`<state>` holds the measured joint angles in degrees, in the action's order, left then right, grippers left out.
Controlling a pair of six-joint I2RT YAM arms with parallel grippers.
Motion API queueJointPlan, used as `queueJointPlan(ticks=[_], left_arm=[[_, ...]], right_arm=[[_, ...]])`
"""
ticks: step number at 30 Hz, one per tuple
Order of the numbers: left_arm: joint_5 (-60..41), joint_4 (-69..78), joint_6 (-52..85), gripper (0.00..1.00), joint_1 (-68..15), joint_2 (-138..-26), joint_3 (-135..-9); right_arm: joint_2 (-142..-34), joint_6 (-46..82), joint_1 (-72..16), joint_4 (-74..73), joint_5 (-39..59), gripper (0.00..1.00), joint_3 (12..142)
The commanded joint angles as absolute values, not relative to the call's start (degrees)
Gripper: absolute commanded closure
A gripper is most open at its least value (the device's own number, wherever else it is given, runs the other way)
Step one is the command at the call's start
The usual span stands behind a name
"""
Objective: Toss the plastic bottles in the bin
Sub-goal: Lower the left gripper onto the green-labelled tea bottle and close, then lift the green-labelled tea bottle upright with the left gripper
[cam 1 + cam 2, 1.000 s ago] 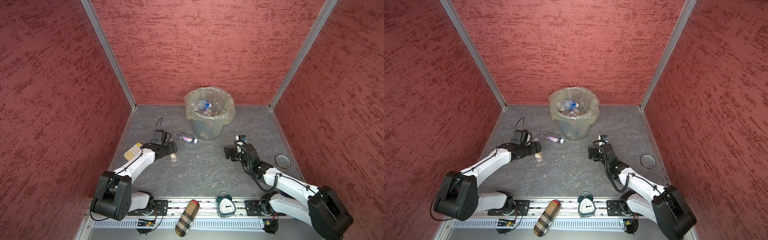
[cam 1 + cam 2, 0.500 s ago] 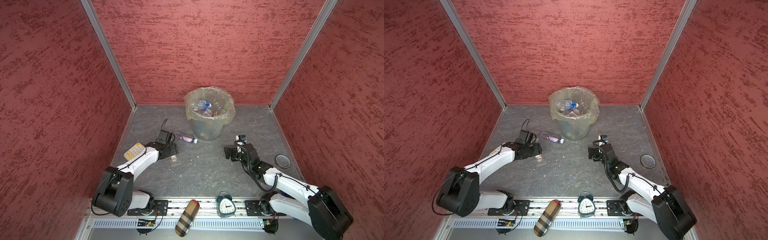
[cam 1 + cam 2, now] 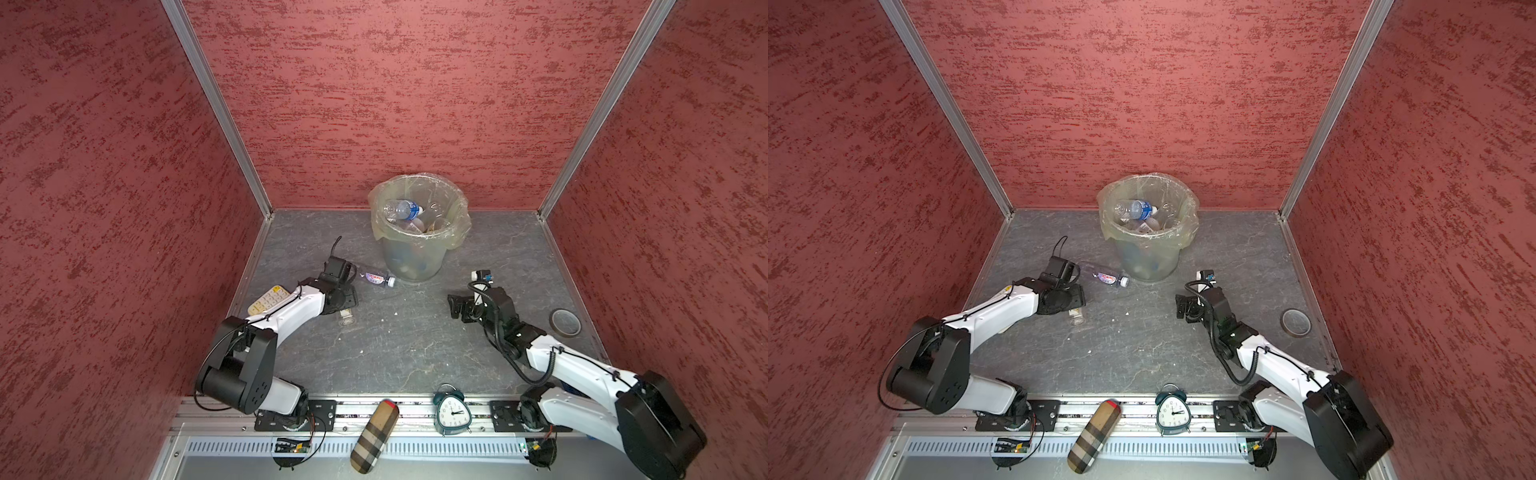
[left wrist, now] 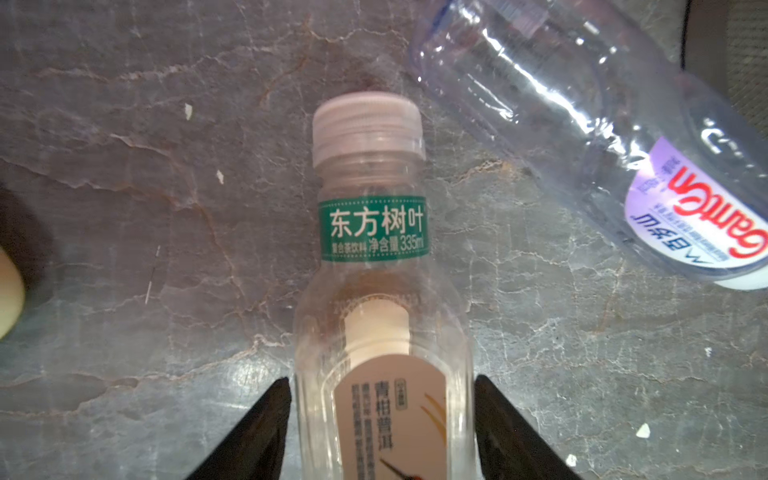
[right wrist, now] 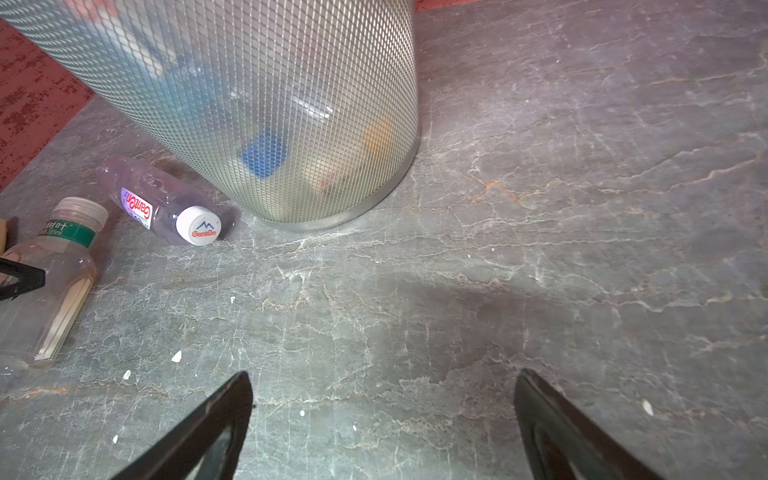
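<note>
Clear plastic bottle (image 4: 382, 316), green-banded neck and beige label, lies on the grey veined table (image 4: 124, 208) with your left gripper (image 4: 382, 380) closing around its body (your right gripper (image 5: 383, 374) gapes wide above the table). Beyond, a purple-labelled clear bottle (image 3: 376, 277) lies beside the round bag-lined bin (image 3: 411, 257), which holds more bottles (image 3: 401, 209).

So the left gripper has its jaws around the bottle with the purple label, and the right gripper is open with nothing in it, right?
Not quite. The left gripper has its jaws around the bottle with the green band, as the left wrist view shows. The bottle with the purple label lies free beside the bin. The right gripper is open with nothing in it.
</note>
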<state>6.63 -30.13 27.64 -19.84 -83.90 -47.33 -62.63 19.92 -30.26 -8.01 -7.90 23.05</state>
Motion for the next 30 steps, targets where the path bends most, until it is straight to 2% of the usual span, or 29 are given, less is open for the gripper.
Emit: queueJointPlan(ticks=[1,20,27,30], left_arm=[[9.24,-32.26,27.58,0.31,-20.62,-85.33,-49.04],[9.49,-31.87,26.13,0.50,-21.17,-87.25,-48.89],[9.57,-32.07,24.63,0.63,-21.92,-79.37,-46.18],[8.18,-30.40,23.91,0.65,-22.06,-73.24,-43.26]], right_arm=[[-62.75,19.83,-30.13,-9.18,-7.08,0.01,23.64],[-63.06,19.78,-30.19,-9.34,-7.03,0.01,23.60],[-63.37,19.76,-30.13,-9.49,-6.92,0.01,23.79],[-63.28,19.79,-30.22,-9.56,-6.98,0.01,23.69]])
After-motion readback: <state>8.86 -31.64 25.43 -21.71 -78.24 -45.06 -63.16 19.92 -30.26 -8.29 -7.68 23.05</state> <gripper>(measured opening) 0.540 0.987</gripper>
